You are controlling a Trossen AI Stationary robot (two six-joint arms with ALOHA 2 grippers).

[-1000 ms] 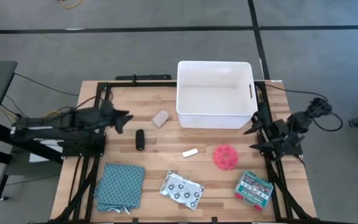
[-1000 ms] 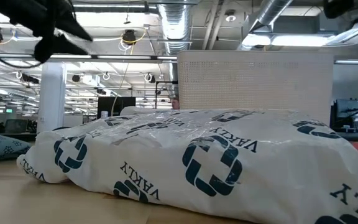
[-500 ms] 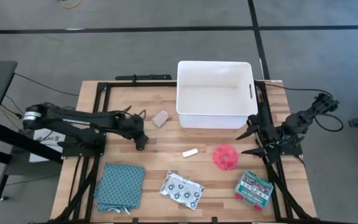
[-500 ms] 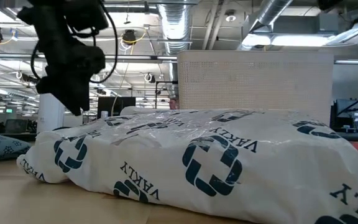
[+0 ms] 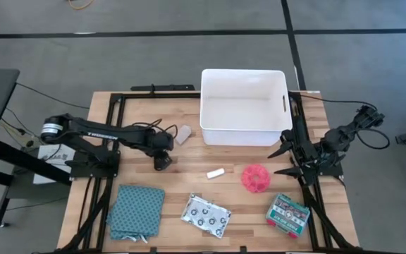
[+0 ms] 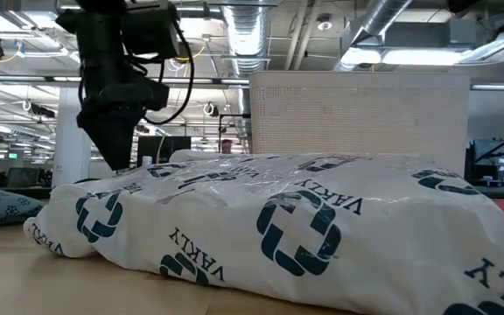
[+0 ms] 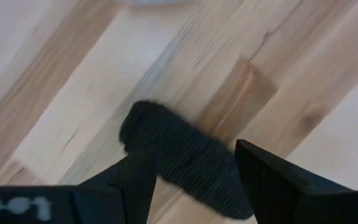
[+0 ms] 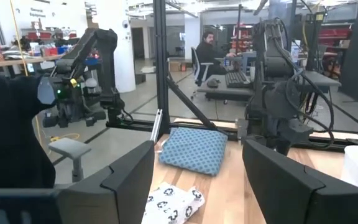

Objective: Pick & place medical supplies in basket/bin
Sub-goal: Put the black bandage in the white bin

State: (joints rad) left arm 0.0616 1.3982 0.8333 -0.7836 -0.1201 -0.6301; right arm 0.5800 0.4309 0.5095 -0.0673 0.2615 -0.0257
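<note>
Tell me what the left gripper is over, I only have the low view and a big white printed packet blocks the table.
Observer: The left gripper is down at the black cylinder; in its wrist view the open fingers straddle it.
Operator: Report whether the bin is loaded.
Observer: The white tub looks empty from above.
Operator: Give me the right arm.
Observer: The right gripper waits open at the table's right edge, near the pink spiky ball.
Operator: List what is nearest the cylinder.
Observer: The beige block lies just beyond it, toward the tub.
</note>
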